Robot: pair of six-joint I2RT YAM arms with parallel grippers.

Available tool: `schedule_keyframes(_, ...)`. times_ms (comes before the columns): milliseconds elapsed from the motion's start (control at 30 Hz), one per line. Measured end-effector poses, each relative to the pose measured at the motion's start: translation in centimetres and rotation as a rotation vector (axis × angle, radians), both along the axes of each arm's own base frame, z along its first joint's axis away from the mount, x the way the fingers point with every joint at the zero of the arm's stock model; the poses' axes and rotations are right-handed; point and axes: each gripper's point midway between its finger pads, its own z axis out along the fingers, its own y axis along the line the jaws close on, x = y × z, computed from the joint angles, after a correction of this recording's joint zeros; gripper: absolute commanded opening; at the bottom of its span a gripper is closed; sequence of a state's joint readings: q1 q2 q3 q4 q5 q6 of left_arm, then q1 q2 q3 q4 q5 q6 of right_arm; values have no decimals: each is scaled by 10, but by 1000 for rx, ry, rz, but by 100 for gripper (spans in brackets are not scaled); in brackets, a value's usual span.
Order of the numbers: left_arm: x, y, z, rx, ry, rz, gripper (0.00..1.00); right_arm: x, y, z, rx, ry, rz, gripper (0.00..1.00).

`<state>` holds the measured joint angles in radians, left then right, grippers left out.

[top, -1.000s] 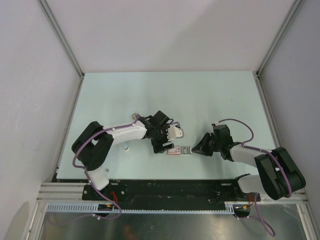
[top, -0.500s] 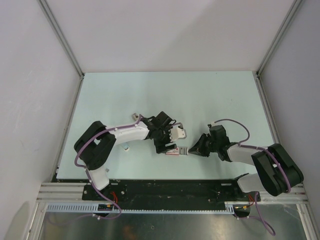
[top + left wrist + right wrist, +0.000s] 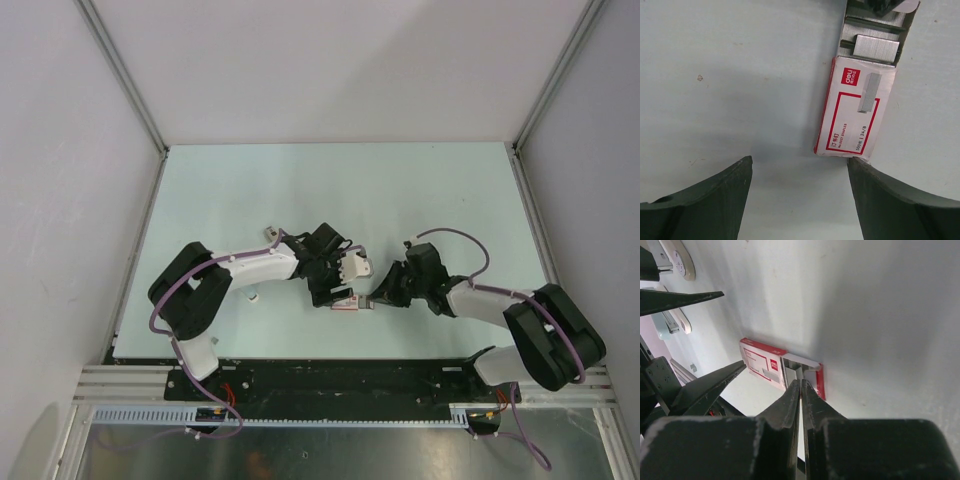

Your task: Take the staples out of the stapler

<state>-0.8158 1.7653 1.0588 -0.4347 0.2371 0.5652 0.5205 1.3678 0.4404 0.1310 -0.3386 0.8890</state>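
I have advanced the right gripper (image 3: pixel 376 297) left; its tips now reach the open end of the box (image 3: pixel 346 302).

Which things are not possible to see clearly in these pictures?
Stapler: right wrist view, small and far, partly behind a left jaw; whether it is loaded cannot be seen.
Right jaws: their own tips hide whether they pinch anything in the box.
Top view: stapler too small for detail.

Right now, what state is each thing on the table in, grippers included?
Staple box: flat on the table, drawer slid partly out.
Stapler: loose on the table, not gripped.
Left gripper: open, at the box's closed end.
Right gripper: shut, tips at the open drawer.
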Motion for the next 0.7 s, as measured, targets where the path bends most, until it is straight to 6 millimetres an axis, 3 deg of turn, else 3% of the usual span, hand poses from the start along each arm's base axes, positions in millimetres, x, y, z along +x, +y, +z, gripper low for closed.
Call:
schedule_keyframes(300,-1,-1,0,-1,-1,-3,81,-2,14,-7,-42,1,38,7)
schedule_keyframes(467,-1,-2,0,-3,-3,-5,81,-4,15,-4,-44,2,45,13)
schedule_keyframes(567,-1,-1,0,-4,-5,-5,81,-1,16,15,-33,-30,52,16)
schedule_keyframes(700,-1,-1,0,-8,-8,-5,81,14,21,63,14,-143,56,16)
